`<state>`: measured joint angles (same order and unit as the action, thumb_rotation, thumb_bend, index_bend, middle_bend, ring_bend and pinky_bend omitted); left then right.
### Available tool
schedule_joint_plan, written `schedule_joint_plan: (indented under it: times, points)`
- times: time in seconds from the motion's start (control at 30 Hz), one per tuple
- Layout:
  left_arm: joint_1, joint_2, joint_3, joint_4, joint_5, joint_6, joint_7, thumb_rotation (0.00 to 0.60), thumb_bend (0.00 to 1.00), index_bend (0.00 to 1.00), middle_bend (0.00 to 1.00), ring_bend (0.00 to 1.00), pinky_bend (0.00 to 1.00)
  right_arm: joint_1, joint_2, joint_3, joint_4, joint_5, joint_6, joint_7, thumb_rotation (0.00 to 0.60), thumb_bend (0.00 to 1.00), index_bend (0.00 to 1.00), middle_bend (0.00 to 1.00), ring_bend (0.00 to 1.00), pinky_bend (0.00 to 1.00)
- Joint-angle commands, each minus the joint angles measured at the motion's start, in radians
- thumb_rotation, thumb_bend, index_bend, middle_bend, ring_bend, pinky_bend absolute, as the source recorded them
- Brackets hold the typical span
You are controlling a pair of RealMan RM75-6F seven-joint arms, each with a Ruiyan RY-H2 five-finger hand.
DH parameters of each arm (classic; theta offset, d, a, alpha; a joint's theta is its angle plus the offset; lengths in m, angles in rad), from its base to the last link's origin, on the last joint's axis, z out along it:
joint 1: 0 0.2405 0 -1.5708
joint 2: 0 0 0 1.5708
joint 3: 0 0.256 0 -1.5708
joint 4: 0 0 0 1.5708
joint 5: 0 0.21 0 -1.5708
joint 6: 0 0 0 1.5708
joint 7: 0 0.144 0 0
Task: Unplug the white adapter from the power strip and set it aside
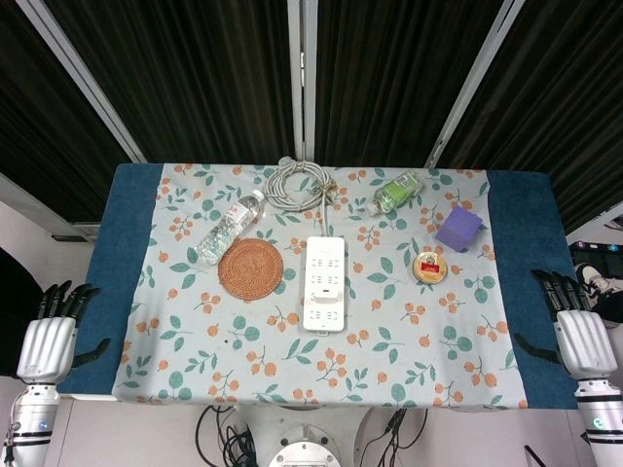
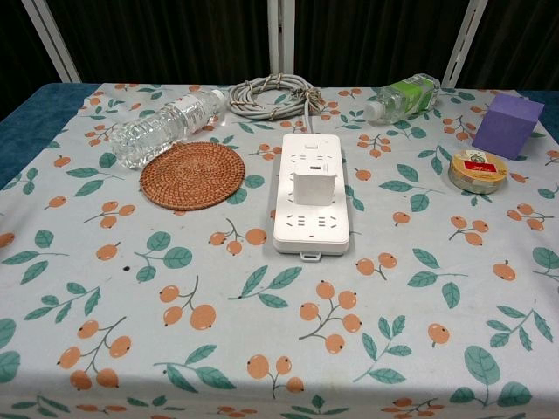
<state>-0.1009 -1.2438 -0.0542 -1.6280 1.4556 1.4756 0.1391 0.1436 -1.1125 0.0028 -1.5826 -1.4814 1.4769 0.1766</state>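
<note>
On the table (image 1: 521, 292), in your head view, the strip (image 1: 325, 282) lies lengthwise at the middle of the fruit-print cloth (image 1: 195, 350), its cord (image 1: 299, 185) coiled at the far edge. The adapter (image 1: 326, 317) sits plugged into the strip near its middle, small and hard to tell from the white body here. A round woven coaster (image 1: 250, 269) lies just left of the strip, and a clear bottle (image 1: 228, 227) lies on its side beyond it. To the right you have a green bottle (image 1: 394, 192) on its side, a purple box (image 1: 458, 229) and a small round tin (image 1: 430, 267). Your left hand (image 1: 51, 336) hangs off the table's left edge, fingers straight and apart, holding nothing. Your right hand (image 1: 581, 331) hangs off the right edge the same way, fingers apart and empty. Both are well apart from the strip.

In your chest view, the adapter (image 2: 314, 184) stands upright in the middle of the strip (image 2: 311, 231), with free sockets in front of it. The coaster (image 2: 192, 175) lies just left, the clear bottle (image 2: 166, 127) touching its far rim. The cord (image 2: 269, 94), green bottle (image 2: 403, 96), box (image 2: 507, 126) and tin (image 2: 478, 170) lie further back and right. Neither hand shows here.
</note>
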Motion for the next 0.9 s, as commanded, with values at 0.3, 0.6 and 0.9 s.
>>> schedule_joint_plan:
  times: [0.3,0.6,0.9]
  points:
    - [-0.009,-0.011,-0.005,0.011,-0.018,-0.021,-0.005,0.6,0.17,0.17,0.13,0.02,0.0,0.05,-0.004,0.019,-0.02,-0.032,-0.078,-0.03,0.6,0.12,0.0,0.07,0.0,0.0]
    - [-0.002,-0.007,0.004,0.011,0.012,0.002,-0.024,0.6,0.17,0.17,0.13,0.02,0.0,0.216,-0.071,0.062,-0.026,-0.093,-0.264,-0.088,0.6,0.12,0.0,0.08,0.0,0.0]
    - [0.013,0.0,0.014,0.008,0.024,0.023,-0.039,0.6,0.17,0.17,0.13,0.02,0.0,0.402,-0.323,0.132,0.114,-0.041,-0.457,-0.169,0.6,0.0,0.0,0.01,0.0,0.0]
